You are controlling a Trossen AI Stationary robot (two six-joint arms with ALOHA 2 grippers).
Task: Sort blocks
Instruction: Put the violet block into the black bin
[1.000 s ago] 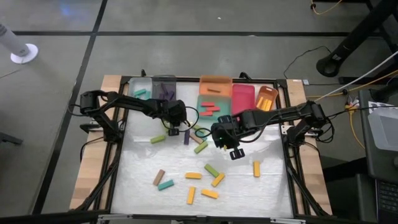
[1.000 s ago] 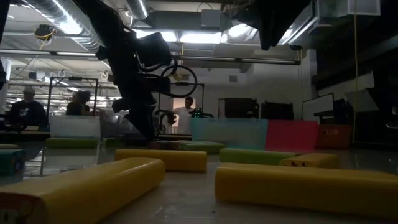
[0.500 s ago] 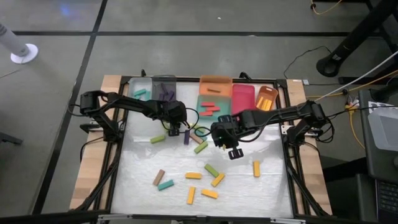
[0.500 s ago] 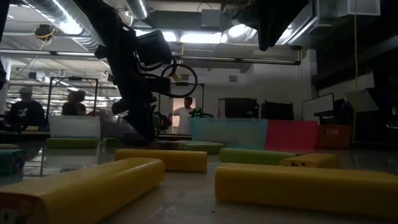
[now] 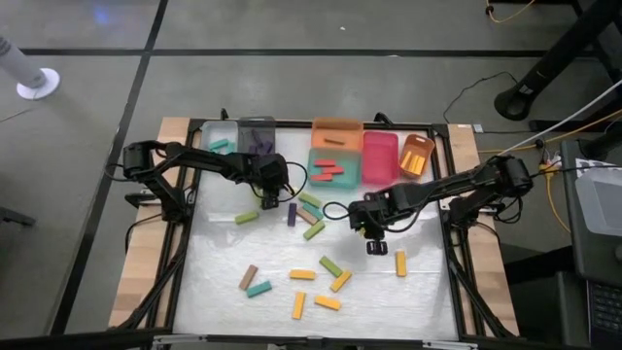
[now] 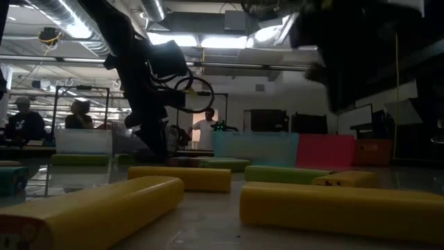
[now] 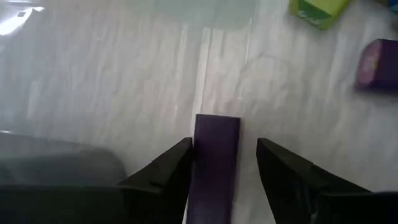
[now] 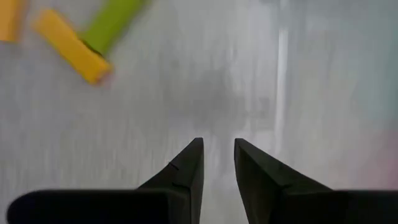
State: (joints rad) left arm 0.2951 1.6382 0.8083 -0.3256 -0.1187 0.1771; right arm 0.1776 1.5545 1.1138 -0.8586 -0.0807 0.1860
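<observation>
The left hand (image 7: pixel 222 163) stands released around a purple block (image 7: pixel 214 158), ready to clench it. The right hand (image 8: pixel 217 163), partly open and empty, waits at 3 o'clock of the tabletop (image 5: pixel 428 292).

From my seat, the bins (image 5: pixel 335 136) line the table's (image 5: pixel 224 292) twelve o'clock edge, several holding blocks (image 5: pixel 326 171). Loose blocks (image 5: pixel 302 275) lie scattered from centre toward six o'clock. One block (image 5: pixel 400 262) lies apart at four o'clock, another (image 5: pixel 247 217) at nine o'clock.

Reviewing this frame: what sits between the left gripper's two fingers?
A purple block lies lengthwise between the left gripper's fingers. The left wrist view shows it, with a gap on one side, so the jaws stand open around it.
</observation>
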